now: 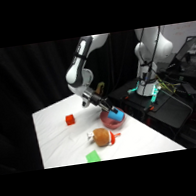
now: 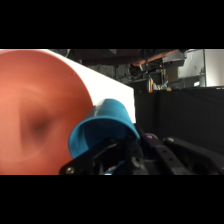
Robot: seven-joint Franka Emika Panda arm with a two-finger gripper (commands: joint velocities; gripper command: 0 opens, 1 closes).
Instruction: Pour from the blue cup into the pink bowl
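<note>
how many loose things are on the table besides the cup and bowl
3. A red-orange cube sits toward the table's far left, an orange-brown rounded toy lies just in front of the pink bowl, and a flat green block rests at the near edge. Others may be hidden.

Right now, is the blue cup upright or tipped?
Tipped. The blue cup, held in the gripper, leans over the pink bowl; the wrist view shows its open mouth turned sideways toward the bowl.

toy [image 1: 102, 136] near pink bowl [image 1: 109, 123], left clear
</note>
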